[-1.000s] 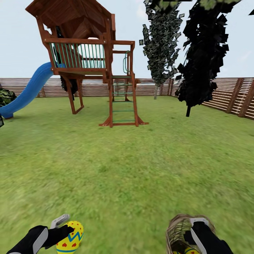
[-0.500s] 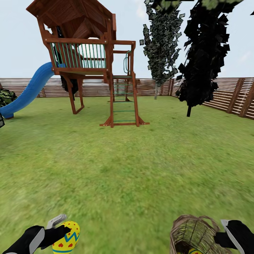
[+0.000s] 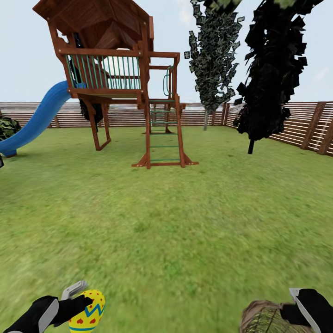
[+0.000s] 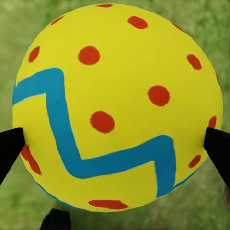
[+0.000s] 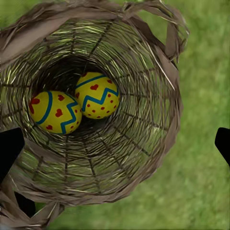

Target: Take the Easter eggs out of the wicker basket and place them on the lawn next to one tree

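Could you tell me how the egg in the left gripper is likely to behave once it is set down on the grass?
The egg looks smooth and rounded, so it may well roll a little when released. The left gripper touches it only at two small spots on opposite sides, so the hold could slip if jolted. The lawn looks flat, which should limit rolling.

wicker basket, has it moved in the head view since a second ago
Yes. The wicker basket has slid right and down toward the frame's corner, far more than the play tower shifted.

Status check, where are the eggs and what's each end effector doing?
Left end effector shut on one egg. Right end effector over basket; grip unclear. Two eggs inside.
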